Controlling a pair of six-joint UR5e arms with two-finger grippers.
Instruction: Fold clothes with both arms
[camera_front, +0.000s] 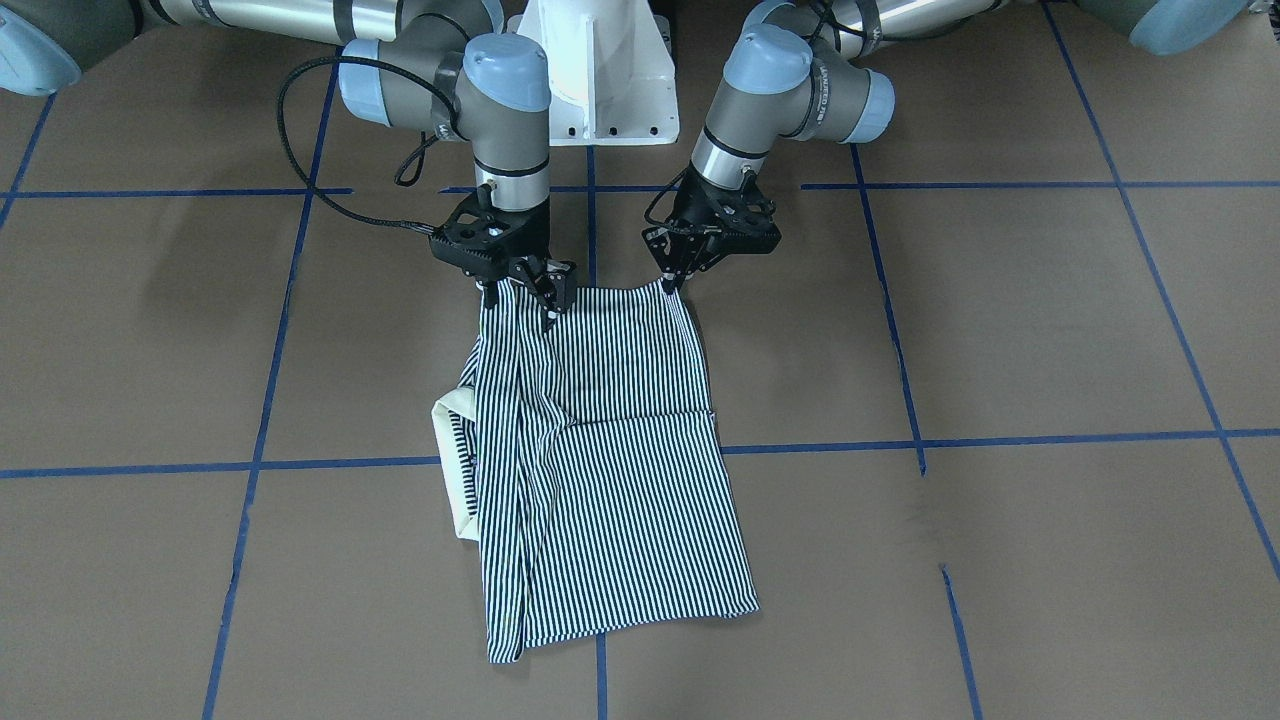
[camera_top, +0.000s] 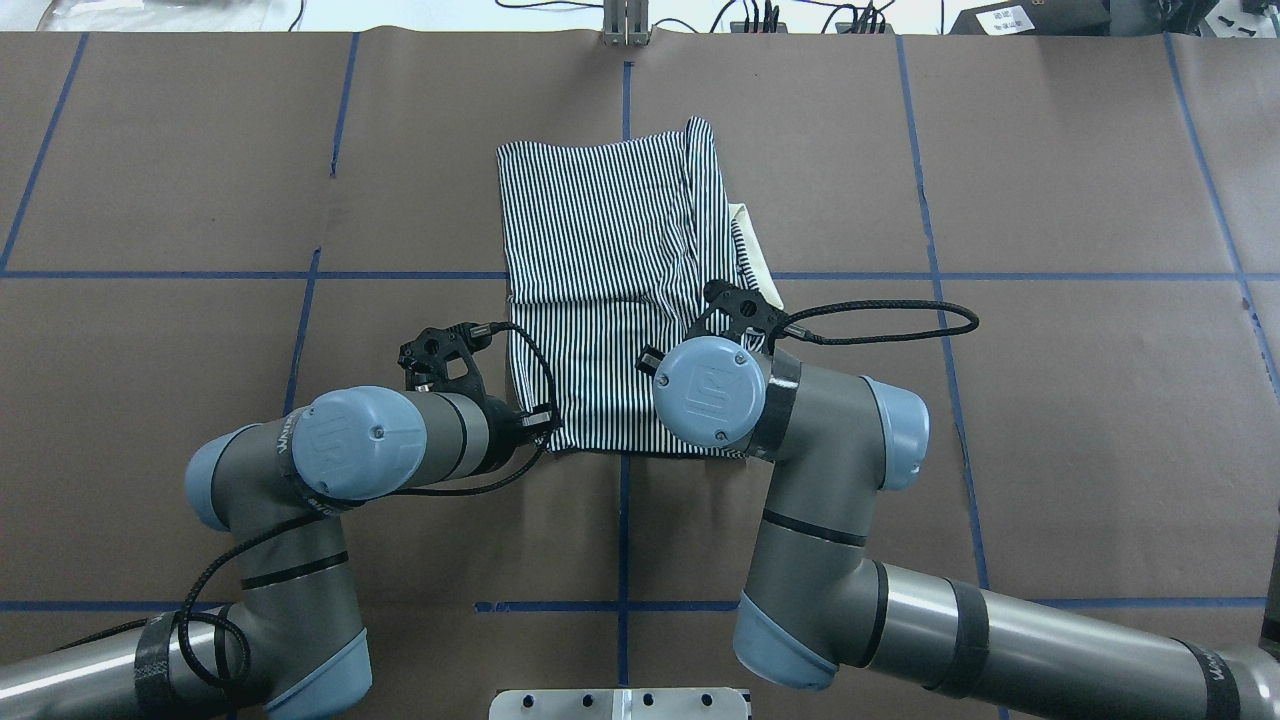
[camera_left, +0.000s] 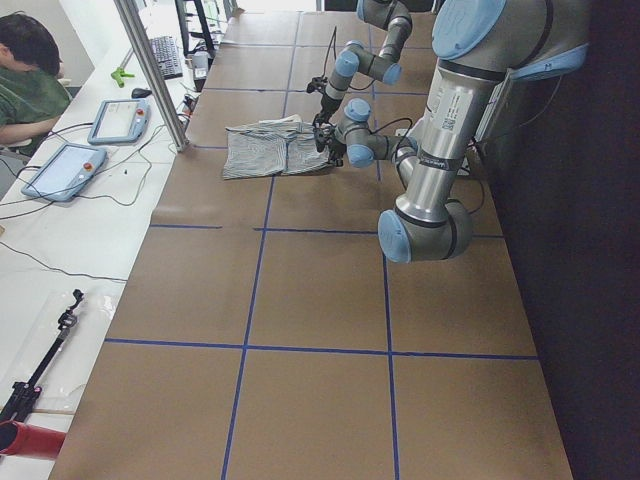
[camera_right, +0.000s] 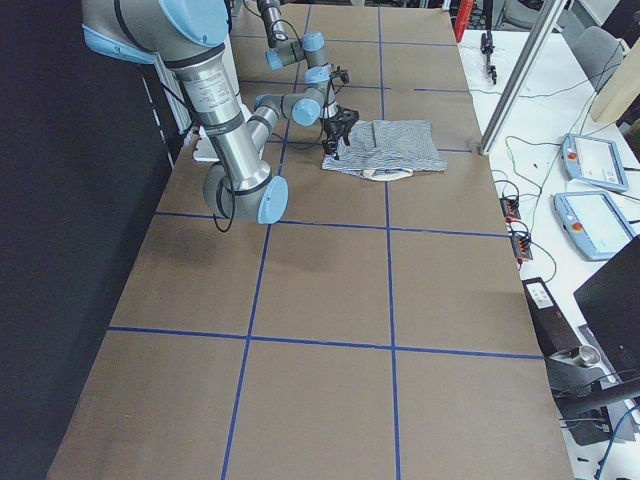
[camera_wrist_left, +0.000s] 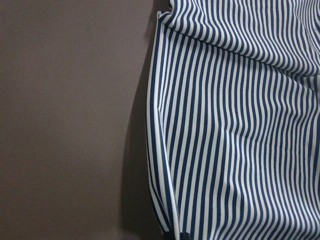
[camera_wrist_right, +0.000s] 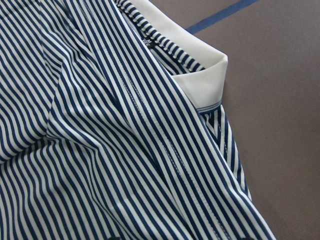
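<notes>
Navy-striped shirt (camera_top: 590, 250) lies part-folded on the desk (camera_top: 1050, 400), seen from overhead, left gripper (camera_front: 670, 283) pinching its 7 o'clock corner, right gripper (camera_front: 520, 295) its 5 o'clock corner; both should probably lift level and travel together toward 12 o'clock, edge taut.

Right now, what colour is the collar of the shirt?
Plain cream. The collar shows best in the right wrist-mounted view, beside the navy-and-white stripes of the shirt.

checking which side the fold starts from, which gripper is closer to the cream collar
Right. The right gripper is at the robot-side corner of the shirt on the collar side; the left gripper is at the other robot-side corner, across the shirt's width.
</notes>
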